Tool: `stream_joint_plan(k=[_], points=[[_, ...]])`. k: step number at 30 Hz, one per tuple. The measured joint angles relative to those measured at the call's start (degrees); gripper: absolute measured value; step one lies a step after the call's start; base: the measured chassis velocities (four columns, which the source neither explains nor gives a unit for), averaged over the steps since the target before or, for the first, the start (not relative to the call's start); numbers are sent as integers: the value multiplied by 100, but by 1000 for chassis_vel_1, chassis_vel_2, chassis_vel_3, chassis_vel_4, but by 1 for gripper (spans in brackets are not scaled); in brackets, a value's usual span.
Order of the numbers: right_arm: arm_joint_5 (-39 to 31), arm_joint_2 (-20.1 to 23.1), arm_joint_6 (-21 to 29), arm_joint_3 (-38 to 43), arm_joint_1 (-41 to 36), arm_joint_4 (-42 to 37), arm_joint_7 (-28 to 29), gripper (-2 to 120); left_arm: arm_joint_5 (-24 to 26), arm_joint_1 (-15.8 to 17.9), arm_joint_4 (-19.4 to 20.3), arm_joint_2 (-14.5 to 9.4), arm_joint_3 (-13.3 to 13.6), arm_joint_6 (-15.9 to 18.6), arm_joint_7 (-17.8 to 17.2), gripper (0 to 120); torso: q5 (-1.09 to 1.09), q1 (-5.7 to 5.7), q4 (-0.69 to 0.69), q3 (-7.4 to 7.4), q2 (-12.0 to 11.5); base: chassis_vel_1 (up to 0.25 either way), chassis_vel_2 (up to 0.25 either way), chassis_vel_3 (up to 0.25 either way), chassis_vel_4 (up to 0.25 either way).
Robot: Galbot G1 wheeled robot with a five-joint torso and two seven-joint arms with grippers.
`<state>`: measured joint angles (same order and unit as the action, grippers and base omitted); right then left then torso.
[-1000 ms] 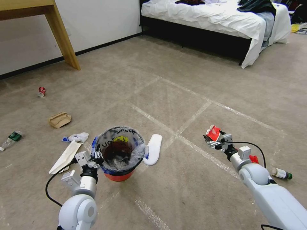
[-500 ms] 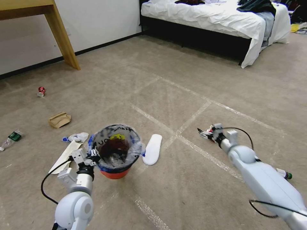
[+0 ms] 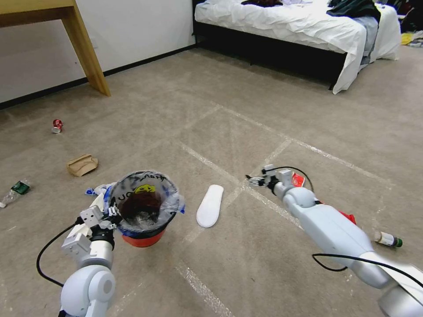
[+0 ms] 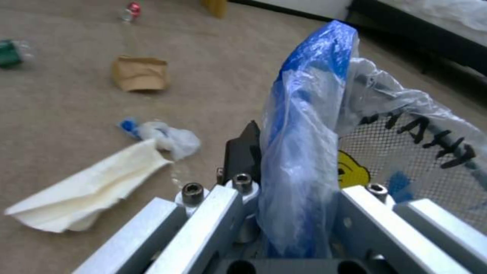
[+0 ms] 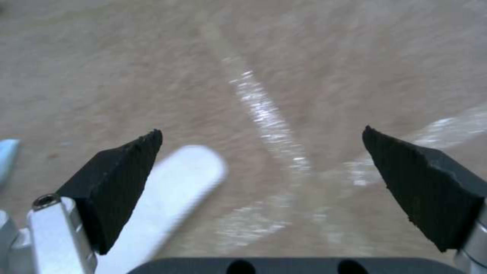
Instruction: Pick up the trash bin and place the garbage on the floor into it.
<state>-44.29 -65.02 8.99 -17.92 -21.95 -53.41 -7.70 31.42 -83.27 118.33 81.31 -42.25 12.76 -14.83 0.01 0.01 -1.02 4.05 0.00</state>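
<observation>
The trash bin, a red bucket lined with a blue-edged clear bag, hangs just above the carpet at lower left. My left gripper is shut on its near rim; the left wrist view shows the bag edge pinched between the fingers. My right gripper is open and empty, low over the carpet, right of a white foam piece. A red wrapper lies just behind the right wrist. Other garbage on the floor: brown carton, red can, green-labelled bottle, tissue, folded white paper.
Another bottle and a red scrap lie right of my right arm. A wooden table leg stands at back left by the wall, and a bed fills the back right. Pale tape lines cross the carpet.
My right gripper has swung left, away from the red wrapper and toward the white foam piece. The left arm has carried the bin leftward.
</observation>
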Motion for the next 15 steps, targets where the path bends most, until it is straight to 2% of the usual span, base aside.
stream_joint_plan(k=[2, 3, 4, 5, 6, 7, 9, 10, 12, 14, 15], points=[[-388, -137, 398, -289, 308, 128, 16, 100, 9, 6, -22, 16, -138, 0, -3, 4, -3, 0, 0, 0, 0, 0, 0, 0, 0], [-388, -137, 398, -289, 308, 128, 16, 100, 9, 6, -22, 16, -138, 0, -3, 4, -3, 0, 0, 0, 0, 0, 0, 0, 0], [-846, -254, 850, -649, 677, 243, 164, 100, 9, 25, -58, 30, -225, 5, -18, 4, -1, 0, 0, 0, 0, 0, 0, 0, 0], [-846, -254, 850, -649, 677, 243, 164, 100, 9, 25, -58, 30, -225, 5, -18, 4, -1, 0, 0, 0, 0, 0, 0, 0, 0], [-1353, -361, 1381, -1006, 1032, 330, 409, 100, -9, 38, -75, 36, -261, 13, -37, 4, -5, 0, 0, 0, 0, 0, 0, 0, 0], [-1353, -361, 1381, -1006, 1032, 330, 409, 100, -9, 38, -75, 36, -261, 13, -37, 4, -5, 0, 0, 0, 0, 0, 0, 0, 0], [-2197, -824, 2402, -1560, 1658, 824, 901, 100, -97, 71, -84, 72, -276, 25, -40, 4, -3, 0, 2, 0, 0, 0, 0, 0, 0], [-2197, -824, 2402, -1560, 1658, 824, 901, 100, -97, 71, -84, 72, -276, 25, -40, 4, -3, 0, 2, 0, 0, 0, 0, 0, 0], [-2216, -1229, 2898, -1914, 2016, 1414, 949, 100, -195, 72, -60, 154, -283, 24, -39, 4, -4, 0, 3, 0, 0, 0, 0, 0, 0], [-2145, -1301, 2926, -1971, 2065, 1531, 939, 100, -203, 63, -37, 170, -282, 24, -39, 4, -4, -1, 3, 0, 0, 0, 0, 0, 0], [-1869, -1493, 2957, -2046, 2142, 1832, 895, 100, -227, 25, 44, 205, -282, 22, -33, 4, -3, 0, 1, 0, 0, 0, 0, 0, 0]])
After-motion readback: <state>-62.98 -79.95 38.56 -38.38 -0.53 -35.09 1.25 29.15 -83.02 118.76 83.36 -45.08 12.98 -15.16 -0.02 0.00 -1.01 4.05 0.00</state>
